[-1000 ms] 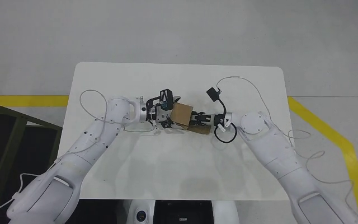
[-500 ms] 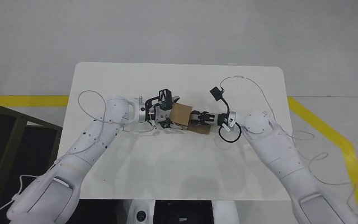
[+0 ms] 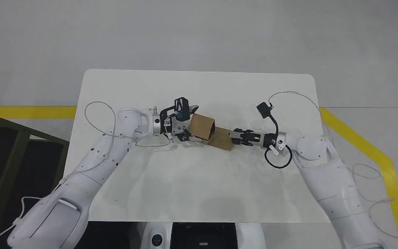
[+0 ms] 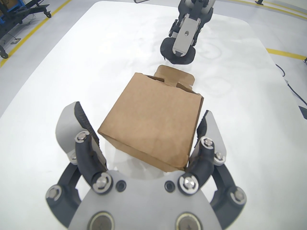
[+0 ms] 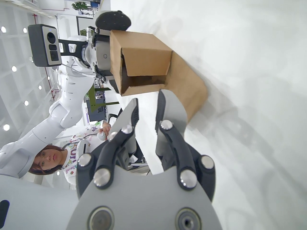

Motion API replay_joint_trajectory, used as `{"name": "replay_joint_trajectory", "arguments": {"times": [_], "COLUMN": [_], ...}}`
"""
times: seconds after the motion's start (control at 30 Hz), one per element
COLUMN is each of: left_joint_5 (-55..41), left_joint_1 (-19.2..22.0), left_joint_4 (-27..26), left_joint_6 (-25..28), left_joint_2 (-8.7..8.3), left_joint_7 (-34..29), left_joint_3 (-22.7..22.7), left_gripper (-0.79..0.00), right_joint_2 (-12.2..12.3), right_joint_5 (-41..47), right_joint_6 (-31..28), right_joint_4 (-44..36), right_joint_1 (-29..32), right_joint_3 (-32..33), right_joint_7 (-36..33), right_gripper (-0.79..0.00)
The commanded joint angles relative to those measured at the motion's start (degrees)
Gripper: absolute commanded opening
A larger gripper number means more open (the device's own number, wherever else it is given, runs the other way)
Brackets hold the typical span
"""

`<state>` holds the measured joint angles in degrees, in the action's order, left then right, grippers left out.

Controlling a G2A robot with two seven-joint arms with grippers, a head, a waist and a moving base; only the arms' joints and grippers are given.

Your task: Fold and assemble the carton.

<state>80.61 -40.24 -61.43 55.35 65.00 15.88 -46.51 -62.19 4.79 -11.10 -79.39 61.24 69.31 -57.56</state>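
The brown carton [image 3: 202, 127] is held in the air above the middle of the white table [image 3: 186, 187]. My left gripper [image 3: 184, 127], wide open, holds its closed end, with a finger on each side wall [image 4: 153, 118]. The open end [image 5: 144, 56] faces my right gripper [image 5: 148, 96], and one long flap [image 5: 187, 87] sticks out toward it above the table. A smaller tabbed flap [image 4: 175, 74] sticks out at that end. The right gripper [image 3: 236, 135] hovers just off the flap's tip, apart from the carton. Its fingers are nearly together with nothing between them.
Loose white cables [image 3: 283, 94] loop over the table beside the left arm [image 3: 99, 112] and behind the right arm. Bare tabletop lies in front of and behind the carton.
My right gripper has pulled back to the right, out of the carton's open end. The long flap is now stretched out flat. The left gripper keeps its hold and has barely moved.
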Motion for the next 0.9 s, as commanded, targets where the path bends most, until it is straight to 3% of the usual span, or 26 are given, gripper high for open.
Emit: {"name": "replay_joint_trajectory", "arguments": {"times": [0.0,0.33,0.87], "left_joint_5": [0.0,0.0,-0.1], "left_joint_1": [-0.2,-0.8,-1.2], "left_joint_4": [-0.1,-0.8,-1.0], "left_joint_6": [-0.1,0.0,0.6], "left_joint_2": [-0.05,-0.10,0.25], "left_joint_7": [0.0,-0.6,-1.9], "left_joint_3": [-0.3,-0.9,-0.9], "left_gripper": [0.000,0.000,0.000], "right_joint_2": [0.4,0.6,-1.7], "right_joint_5": [-0.4,-1.5,4.7], "right_joint_6": [0.5,1.0,-2.9], "right_joint_4": [-0.8,-0.8,4.3], "right_joint_1": [1.7,2.9,-2.4], "right_joint_3": [1.3,1.0,-6.6], "right_joint_7": [-0.1,1.5,1.9], "right_gripper": [-0.422,-0.369,-0.348]}}
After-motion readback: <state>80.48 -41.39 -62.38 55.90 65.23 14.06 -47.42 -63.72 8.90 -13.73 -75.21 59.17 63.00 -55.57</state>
